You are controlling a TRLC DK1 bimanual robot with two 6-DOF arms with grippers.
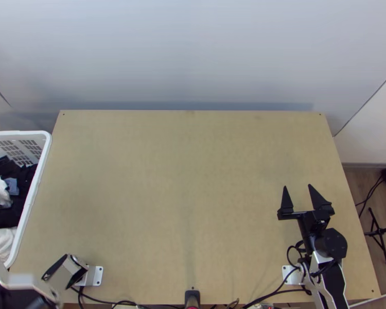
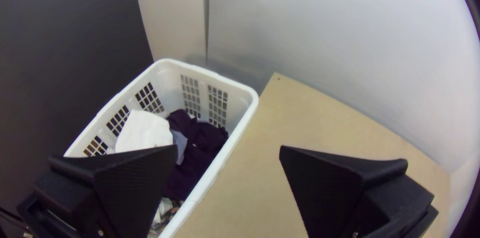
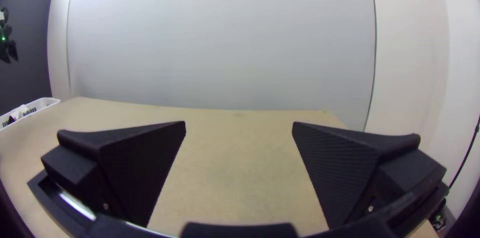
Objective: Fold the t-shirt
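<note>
the right hand [image 1: 297, 186] hangs above the right side of the table, its two black fingers parted wide with nothing between them. the left hand [image 2: 228, 149] is likewise spread wide and holds nothing; in its own wrist view, one finger crosses in front of the basket and the other in front of the table.

the table [image 1: 188, 170] is a flat, light wooden board, smooth and faintly mottled, with small dark dots near its corners. black cables [image 1: 267, 295] trail along its near edge. just beside its left edge is a white slotted basket [image 2: 167, 82] of bunched laundry: dark cloth [image 2: 205, 140], white cloth [image 2: 145, 130] and a pale blue piece [image 2: 180, 145]. which of these is the t-shirt cannot be told.

beyond the far edge rises a pale grey panel [image 1: 193, 56]. a dark wall [image 2: 70, 52] stands past the basket; on the right are wooden flooring [image 1: 365, 180] and a black stand [image 1: 381, 234].
</note>
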